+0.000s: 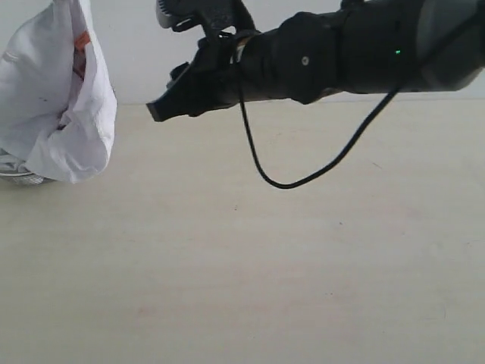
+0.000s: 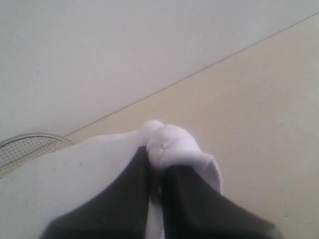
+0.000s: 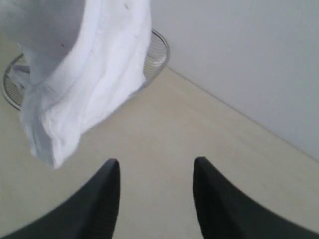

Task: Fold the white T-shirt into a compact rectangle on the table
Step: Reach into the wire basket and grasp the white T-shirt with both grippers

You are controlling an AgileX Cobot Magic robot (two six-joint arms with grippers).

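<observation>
Exterior view, entries by size. Desk (image 1: 303, 288): pale wood-grain top, much wider than anything on it. Right arm (image 1: 341, 53): black, reaching in from the right above the desk, well apart from the cloth. White T-shirt (image 1: 57, 98): not on the desk but hanging in the air at the far left as a bunched, wrinkled drape, its lower end sagging onto or just over the wire basket (image 1: 19, 176); whether it touches cannot be told. Left end effector (image 2: 155, 172): clenched on a pinched knot of the shirt's fabric, seen only in the left wrist view. Right end effector (image 3: 155, 167): released, its two fingers spread with nothing between them, pointed toward the hanging cloth. Cable (image 1: 303, 174): thin black loop drooping under the right arm. Red-orange patch (image 1: 81, 42): small, high on the shirt, partly hidden in the folds. Handling note, as a judgement: the shirt looks light, limp and unbreakable, keeps no shape of its own and will slump wherever it is unsupported. A second hold on a free hem or shoulder edge of the drape would let it be spread flat on the desk. Thick bunches are poor places to take hold, since layers may slip.
</observation>
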